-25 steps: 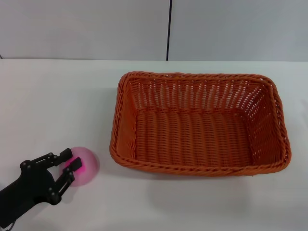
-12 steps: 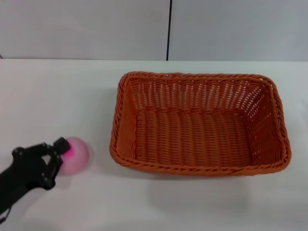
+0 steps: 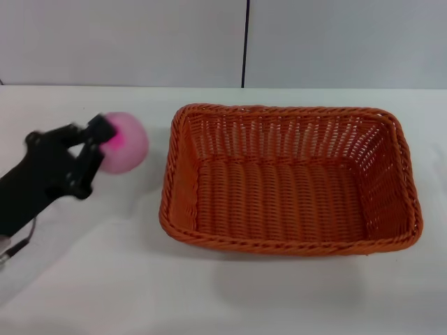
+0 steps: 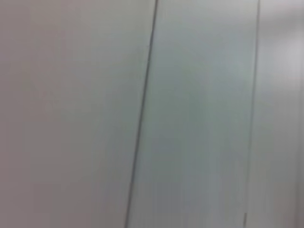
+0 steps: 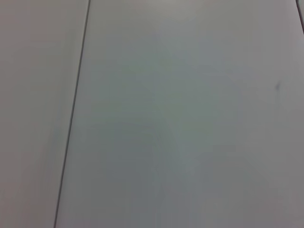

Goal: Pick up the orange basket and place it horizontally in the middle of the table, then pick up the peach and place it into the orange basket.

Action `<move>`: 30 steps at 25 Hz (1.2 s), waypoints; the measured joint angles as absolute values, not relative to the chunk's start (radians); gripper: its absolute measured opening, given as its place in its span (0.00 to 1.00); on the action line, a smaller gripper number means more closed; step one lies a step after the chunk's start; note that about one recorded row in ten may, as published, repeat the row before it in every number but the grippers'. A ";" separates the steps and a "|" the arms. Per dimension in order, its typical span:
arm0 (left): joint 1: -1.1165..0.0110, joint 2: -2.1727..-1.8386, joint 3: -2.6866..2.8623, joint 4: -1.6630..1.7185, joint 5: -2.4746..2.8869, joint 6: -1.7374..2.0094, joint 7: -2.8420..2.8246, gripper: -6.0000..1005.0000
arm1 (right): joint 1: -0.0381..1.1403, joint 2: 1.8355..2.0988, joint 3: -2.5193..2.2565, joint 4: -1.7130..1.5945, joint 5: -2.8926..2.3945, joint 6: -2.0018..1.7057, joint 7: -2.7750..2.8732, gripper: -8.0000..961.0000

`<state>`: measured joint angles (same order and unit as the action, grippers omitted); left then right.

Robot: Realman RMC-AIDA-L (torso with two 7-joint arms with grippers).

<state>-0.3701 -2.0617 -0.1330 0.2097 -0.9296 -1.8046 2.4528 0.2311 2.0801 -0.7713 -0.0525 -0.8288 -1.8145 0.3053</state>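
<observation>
Head view gives me the peach [image 3: 126, 142] as a pale pink ball with a bright magenta patch on the side facing the left gripper [image 3: 100, 142]. I see no stem spot from here. It sits up off the table [image 3: 84, 279], left of the basket [image 3: 289, 178] and just short of the basket's far-left rim, not over the opening.

My left gripper is closed on the peach, its black fingers [image 3: 98, 129] pinching the magenta side, one above and one below. The left arm comes in from the lower left edge and slants up and to the right, with the gripper about level with the basket's far half.

The basket is orange-brown wicker, rectangular, with flared ribbed walls and a braided rim. It lies with its long side across the table, right of centre, and I see nothing inside it.

Neither wrist view shows me anything but pale grey panels with thin dark seams. The right arm is out of all three views.
</observation>
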 joint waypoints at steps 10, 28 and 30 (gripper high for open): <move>-0.515 -2.070 -0.035 -0.007 -0.917 -1.701 2.461 0.05 | 0.235 2.082 -0.770 -0.049 -0.829 -1.806 0.305 0.60; -0.441 -2.066 -0.058 -0.087 -0.916 -1.604 2.530 0.45 | 0.228 2.082 -0.696 -0.026 -0.828 -1.793 0.305 0.60; -0.419 -2.066 -0.094 -0.083 -0.918 -1.607 2.552 0.53 | 0.227 2.081 -0.677 -0.020 -0.828 -1.786 0.305 0.60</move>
